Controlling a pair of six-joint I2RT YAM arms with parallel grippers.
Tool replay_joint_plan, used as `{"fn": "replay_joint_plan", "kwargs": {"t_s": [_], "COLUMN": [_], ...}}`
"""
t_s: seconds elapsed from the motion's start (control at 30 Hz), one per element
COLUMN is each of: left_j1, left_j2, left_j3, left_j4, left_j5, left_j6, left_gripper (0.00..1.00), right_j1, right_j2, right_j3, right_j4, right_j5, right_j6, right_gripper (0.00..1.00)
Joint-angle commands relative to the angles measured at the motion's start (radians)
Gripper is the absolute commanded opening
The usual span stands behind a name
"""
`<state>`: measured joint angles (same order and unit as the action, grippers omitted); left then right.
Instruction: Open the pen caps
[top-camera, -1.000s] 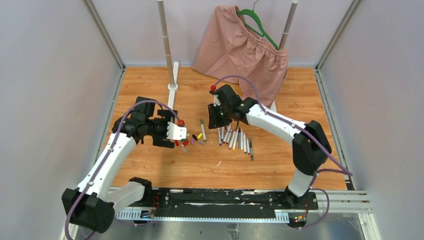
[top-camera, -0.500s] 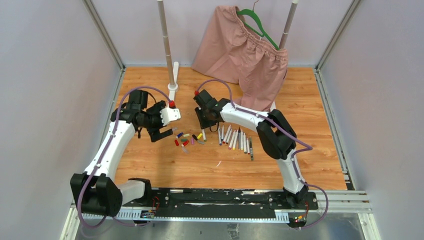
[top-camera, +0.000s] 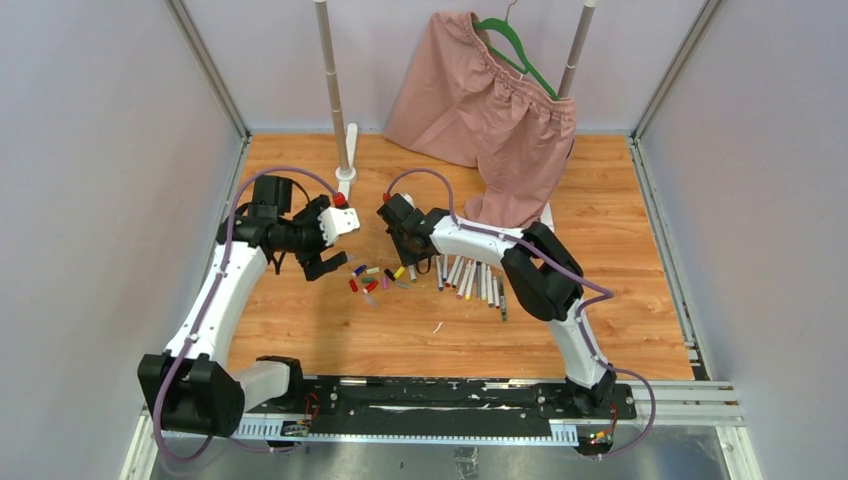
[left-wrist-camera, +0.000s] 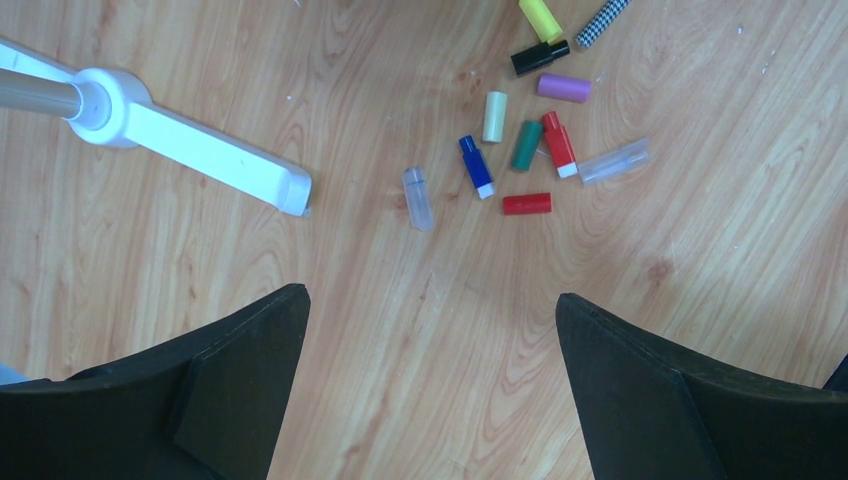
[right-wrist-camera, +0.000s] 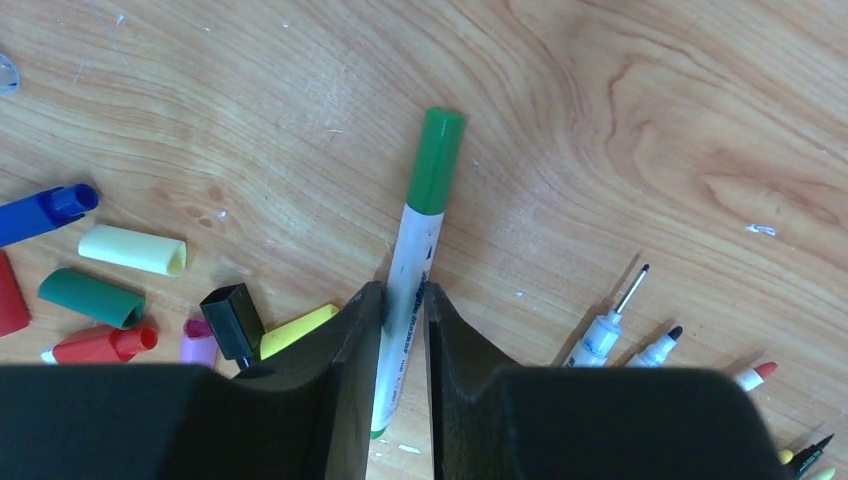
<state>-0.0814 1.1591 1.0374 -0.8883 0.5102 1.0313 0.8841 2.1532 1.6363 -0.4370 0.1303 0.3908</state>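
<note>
Across the wooden table (right-wrist-camera: 700, 90), bare board lies open toward twelve and two o'clock. My left gripper (left-wrist-camera: 430, 305) gapes wide, empty, loose caps (left-wrist-camera: 527, 150) at one o'clock. My right gripper (right-wrist-camera: 403, 300) pinches the pen (right-wrist-camera: 418, 250), its green cap (right-wrist-camera: 437, 160) pointing twelve.

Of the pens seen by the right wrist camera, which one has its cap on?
The green pen, gripped by the right gripper: a green cap covers its far end. The other pens show bare tips.

White arms (top-camera: 215, 300), black joints (top-camera: 532, 278), purple cables (top-camera: 420, 171)
</note>
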Motion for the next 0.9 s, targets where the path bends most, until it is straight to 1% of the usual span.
{"fn": "replay_joint_plan", "kwargs": {"t_s": [0.0,0.03,0.07,0.13,0.17,0.33,0.4,0.47,0.6,0.7,0.8,0.87], "left_j1": [0.005,0.005,0.004,0.004,0.004,0.005,0.004,0.005,0.002,-0.028,-0.107,-0.165], "left_j2": [-0.016,-0.019,-0.022,-0.028,-0.032,-0.045,-0.052,-0.073,-0.162,-0.222,-0.236,-0.216], "left_j3": [0.027,0.026,0.028,0.029,0.028,0.027,0.016,-0.007,-0.08,-0.116,-0.105,-0.085], "left_j4": [-0.006,-0.006,-0.006,-0.006,-0.006,-0.007,-0.006,-0.006,-0.005,-0.002,0.009,0.013], "left_j5": [0.036,0.042,0.048,0.069,0.084,0.125,0.123,0.128,0.157,0.15,0.126,0.089], "left_j6": [-0.023,-0.025,-0.03,-0.043,-0.048,-0.027,0.009,0.075,0.31,0.489,0.587,0.613], "left_gripper": [1.0,1.0,1.0,1.0,1.0,1.0,1.0,1.0,1.0,0.99,0.98,0.97], "right_j1": [0.024,0.025,0.026,0.026,0.026,0.007,-0.016,-0.039,-0.069,-0.076,-0.076,-0.076], "right_j2": [-0.013,-0.025,-0.04,-0.074,-0.091,-0.162,-0.206,-0.251,-0.335,-0.378,-0.4,-0.409], "right_j3": [-0.078,-0.107,-0.14,-0.199,-0.214,-0.215,-0.218,-0.221,-0.245,-0.251,-0.241,-0.23], "right_j4": [-0.027,-0.016,0.006,0.056,0.07,0.08,0.083,0.084,0.081,0.068,0.054,0.046], "right_j5": [0.097,0.105,0.108,0.113,0.114,0.086,0.032,-0.044,-0.25,-0.437,-0.606,-0.701], "right_j6": [-0.011,-0.009,-0.009,-0.009,-0.012,-0.057,-0.07,-0.077,-0.073,-0.059,-0.046,-0.034], "right_gripper": [0.25,0.23,0.18,0.03,0.0,0.0,0.0,0.0,0.0,0.0,0.0,0.0]}}
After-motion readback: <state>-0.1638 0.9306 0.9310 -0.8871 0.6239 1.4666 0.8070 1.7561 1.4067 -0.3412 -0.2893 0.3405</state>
